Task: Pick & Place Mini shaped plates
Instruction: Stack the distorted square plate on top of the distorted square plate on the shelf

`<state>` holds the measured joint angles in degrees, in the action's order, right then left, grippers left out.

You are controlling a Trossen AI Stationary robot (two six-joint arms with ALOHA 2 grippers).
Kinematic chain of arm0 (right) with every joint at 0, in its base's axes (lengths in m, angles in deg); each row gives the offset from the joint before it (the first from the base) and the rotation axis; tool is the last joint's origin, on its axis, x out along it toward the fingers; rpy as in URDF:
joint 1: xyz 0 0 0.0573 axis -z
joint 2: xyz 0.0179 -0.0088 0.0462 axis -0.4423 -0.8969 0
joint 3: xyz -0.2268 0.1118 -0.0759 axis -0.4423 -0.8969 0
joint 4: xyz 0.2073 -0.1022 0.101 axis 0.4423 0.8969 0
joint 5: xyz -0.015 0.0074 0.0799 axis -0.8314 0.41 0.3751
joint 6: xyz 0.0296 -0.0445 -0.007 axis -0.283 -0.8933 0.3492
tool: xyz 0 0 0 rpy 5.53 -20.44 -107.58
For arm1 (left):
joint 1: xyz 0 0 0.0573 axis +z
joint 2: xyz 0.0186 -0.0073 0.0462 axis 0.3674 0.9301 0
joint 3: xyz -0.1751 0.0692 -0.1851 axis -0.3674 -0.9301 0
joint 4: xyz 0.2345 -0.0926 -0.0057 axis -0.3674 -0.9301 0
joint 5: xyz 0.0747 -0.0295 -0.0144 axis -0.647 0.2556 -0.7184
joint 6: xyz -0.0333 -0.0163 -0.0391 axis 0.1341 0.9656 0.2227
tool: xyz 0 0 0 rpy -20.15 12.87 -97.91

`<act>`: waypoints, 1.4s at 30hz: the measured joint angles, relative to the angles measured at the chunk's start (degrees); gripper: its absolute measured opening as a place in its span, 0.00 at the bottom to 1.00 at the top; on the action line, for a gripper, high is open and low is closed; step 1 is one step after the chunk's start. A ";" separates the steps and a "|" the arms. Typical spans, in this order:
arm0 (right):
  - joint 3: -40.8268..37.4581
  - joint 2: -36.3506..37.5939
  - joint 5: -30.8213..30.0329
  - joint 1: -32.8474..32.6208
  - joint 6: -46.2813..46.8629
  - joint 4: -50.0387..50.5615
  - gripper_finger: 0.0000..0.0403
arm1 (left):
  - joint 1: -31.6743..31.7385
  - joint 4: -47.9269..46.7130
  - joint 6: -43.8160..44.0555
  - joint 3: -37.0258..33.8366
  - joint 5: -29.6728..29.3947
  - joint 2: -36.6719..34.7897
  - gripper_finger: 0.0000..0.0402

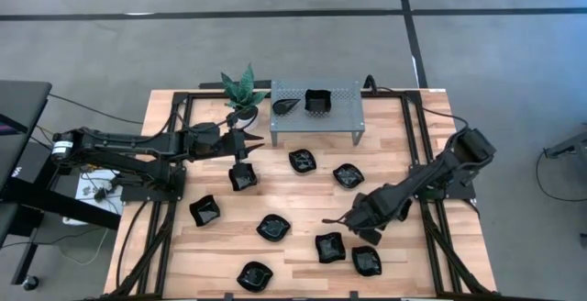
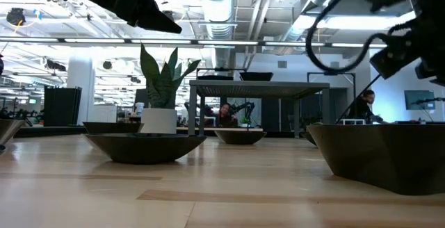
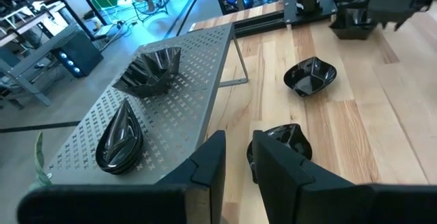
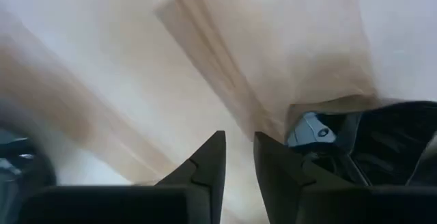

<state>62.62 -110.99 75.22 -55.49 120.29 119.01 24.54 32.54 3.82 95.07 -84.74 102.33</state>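
Several black mini plates lie on the wooden table (image 1: 303, 200), among them one (image 1: 303, 161) just past my left gripper and two (image 1: 330, 246) (image 1: 367, 260) near my right gripper. A teardrop plate (image 1: 286, 105) and a square plate (image 1: 317, 102) rest on the perforated metal stand (image 1: 339, 117); both also show in the left wrist view (image 3: 119, 138) (image 3: 153, 70). My left gripper (image 1: 259, 140) (image 3: 237, 159) hovers in front of the stand, slightly open and empty. My right gripper (image 1: 332, 220) (image 4: 237, 157) is low over bare wood, slightly open and empty, with a plate (image 4: 389, 149) beside it.
A potted plant (image 1: 242, 90) stands at the stand's left end. More plates lie at the near left (image 1: 204, 211) (image 1: 255, 275), under the left arm (image 1: 242, 178) and mid-table (image 1: 273, 228) (image 1: 347, 174). Black frame rails (image 1: 417, 154) run along both table sides.
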 joint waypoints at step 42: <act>-7.26 1.29 -4.35 0.15 -0.50 3.07 0.02 | 0.00 1.74 0.00 0.00 -0.02 0.00 0.19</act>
<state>55.36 -109.70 70.87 -55.33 119.79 122.08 24.54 34.28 3.82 95.07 -84.76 102.33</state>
